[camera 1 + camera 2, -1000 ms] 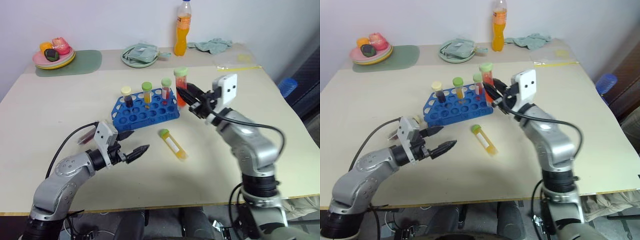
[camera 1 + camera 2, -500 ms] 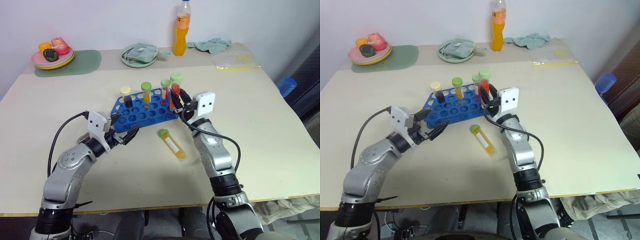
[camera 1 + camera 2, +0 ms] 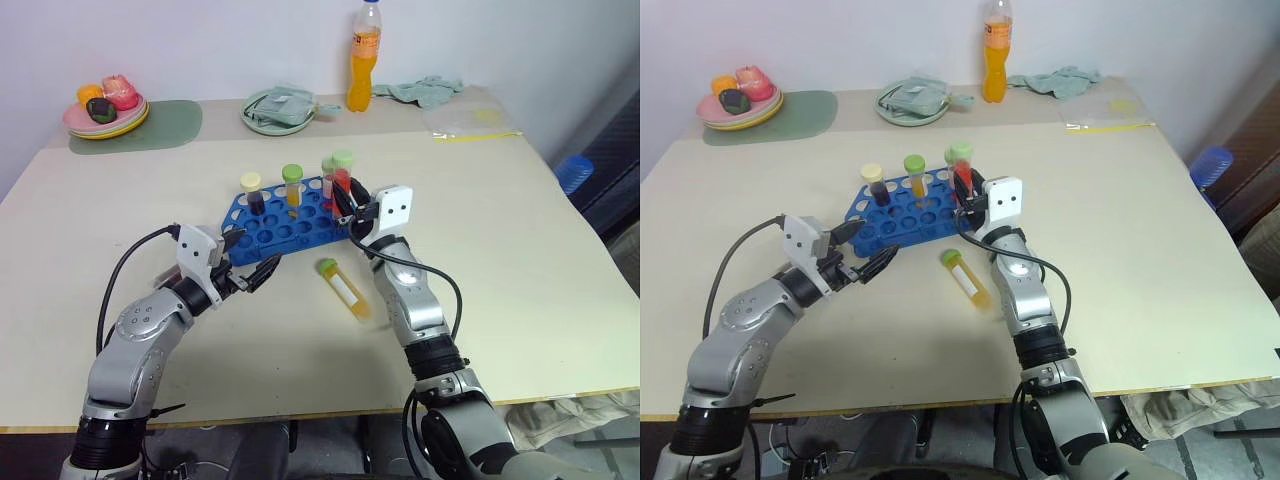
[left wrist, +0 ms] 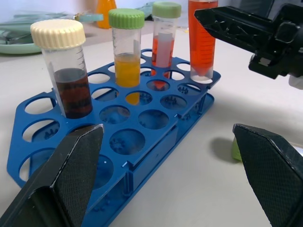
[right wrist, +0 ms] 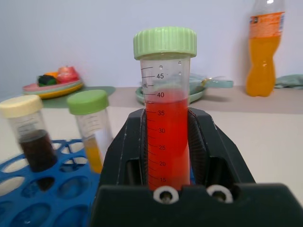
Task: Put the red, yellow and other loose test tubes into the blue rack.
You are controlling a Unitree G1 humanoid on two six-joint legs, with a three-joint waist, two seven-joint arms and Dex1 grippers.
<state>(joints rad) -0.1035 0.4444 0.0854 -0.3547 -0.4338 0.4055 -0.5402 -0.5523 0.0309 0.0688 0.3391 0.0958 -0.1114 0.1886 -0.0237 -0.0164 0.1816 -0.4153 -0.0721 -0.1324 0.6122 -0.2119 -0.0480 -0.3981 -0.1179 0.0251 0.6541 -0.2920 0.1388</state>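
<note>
now the right fingers are gripping the red tube upright over the blue rack — the left fingers are standing spread wide.

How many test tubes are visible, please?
6: three stand free in the rack, one in its corner hole is gripped by the right gripper, two lie on the table.

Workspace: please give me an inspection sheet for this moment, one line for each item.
Surface: beige table.
Job's things: blue rack holds three capped tubes; red tube upright at its corner; yellow tube and another tube lie beside it.
Clutter: orange bottle, green plate, cloth, plate of toys.
Grippers: right gripper shut on red tube; left gripper open, at rack's near edge.
Cables: black cable on left arm.
Surroundings: pale wall.
</note>
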